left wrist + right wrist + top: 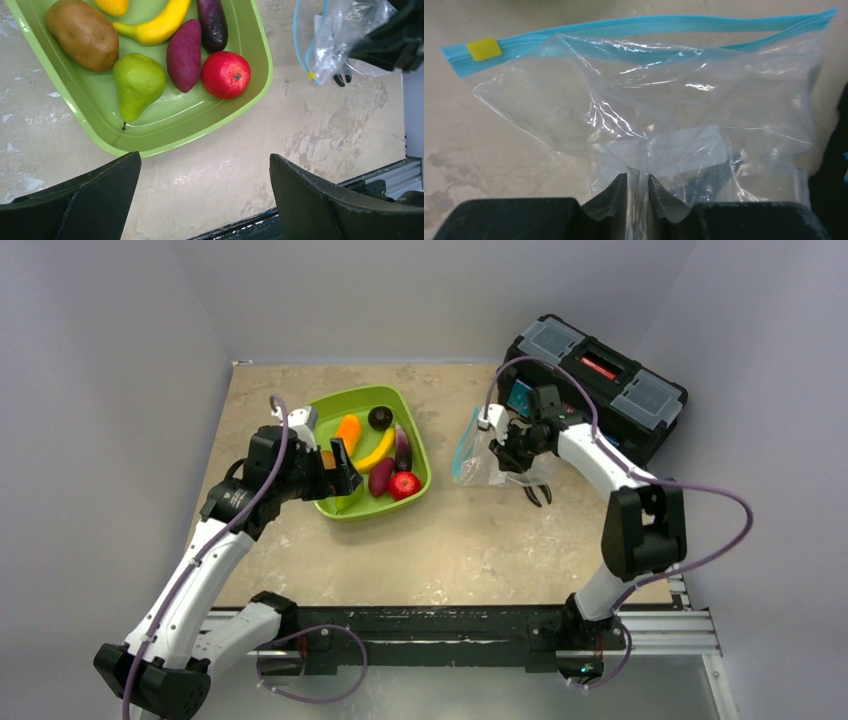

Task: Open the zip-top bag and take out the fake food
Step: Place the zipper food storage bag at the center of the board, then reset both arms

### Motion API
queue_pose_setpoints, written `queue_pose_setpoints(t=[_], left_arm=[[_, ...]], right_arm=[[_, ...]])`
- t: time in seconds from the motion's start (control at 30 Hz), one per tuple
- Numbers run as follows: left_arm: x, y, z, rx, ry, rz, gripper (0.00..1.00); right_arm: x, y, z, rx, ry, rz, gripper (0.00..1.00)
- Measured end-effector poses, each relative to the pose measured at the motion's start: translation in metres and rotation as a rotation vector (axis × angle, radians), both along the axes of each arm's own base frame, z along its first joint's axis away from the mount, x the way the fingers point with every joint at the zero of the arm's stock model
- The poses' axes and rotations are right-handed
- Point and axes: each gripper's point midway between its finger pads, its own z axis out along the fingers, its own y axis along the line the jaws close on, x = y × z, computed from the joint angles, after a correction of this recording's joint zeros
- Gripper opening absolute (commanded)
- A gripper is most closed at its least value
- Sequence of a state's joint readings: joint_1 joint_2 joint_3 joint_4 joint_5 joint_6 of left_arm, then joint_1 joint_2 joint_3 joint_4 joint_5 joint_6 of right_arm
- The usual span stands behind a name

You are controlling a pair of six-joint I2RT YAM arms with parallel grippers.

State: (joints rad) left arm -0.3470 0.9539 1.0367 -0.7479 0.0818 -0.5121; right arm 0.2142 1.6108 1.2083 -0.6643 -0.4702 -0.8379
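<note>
Clear crinkly film, glossy and bunched: the zip-top bag (674,125) is pinched at its near edge by the right gripper (638,200), both fingers pressed onto one fold. Beyond the fold lie creased panels. At the far edge runs one teal-blue zipper strip (649,22), with one yellow slider tab (484,49) at its left end. Bag sits right of the tray, between it and one black toolbox (600,375), just beside one pair of black-handled pliers (538,492).

Over the mottled beige table (300,150), the left gripper (205,200) is spread wide, gripping nothing, at the near rim of one lime-green moulded tray (170,135).

All fake food (385,455) lies in the tray, smooth plastic:
- pear (137,82)
- apple (226,74)
- magenta tuber-shaped piece (184,55)
- brown potato (82,34)
- eggplant (212,22)
- banana (157,26)
- orange piece (112,6)
- farthest, dark plum (380,417)

Eight pieces.
</note>
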Motion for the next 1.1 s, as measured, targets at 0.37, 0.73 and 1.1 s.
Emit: queue_pose_setpoints(t=[0.37,0.73,1.1], left_arm=[[-0.030,0.002,0.023,-0.088,-0.097,-0.018,1.00],[-0.043,0.006,0.076,-0.117,-0.193,-0.029,1.00],[-0.058,0.025,0.177,-0.088,-0.446,-0.031,1.00]], right_arm=[[0.068,0.022,0.032,0.007,-0.085,-0.044,0.68],[0.019,-0.010,0.183,0.198,-0.353,-0.104,0.99],[0.006,-0.056,0.283,0.357,-0.458,-0.420,0.99]])
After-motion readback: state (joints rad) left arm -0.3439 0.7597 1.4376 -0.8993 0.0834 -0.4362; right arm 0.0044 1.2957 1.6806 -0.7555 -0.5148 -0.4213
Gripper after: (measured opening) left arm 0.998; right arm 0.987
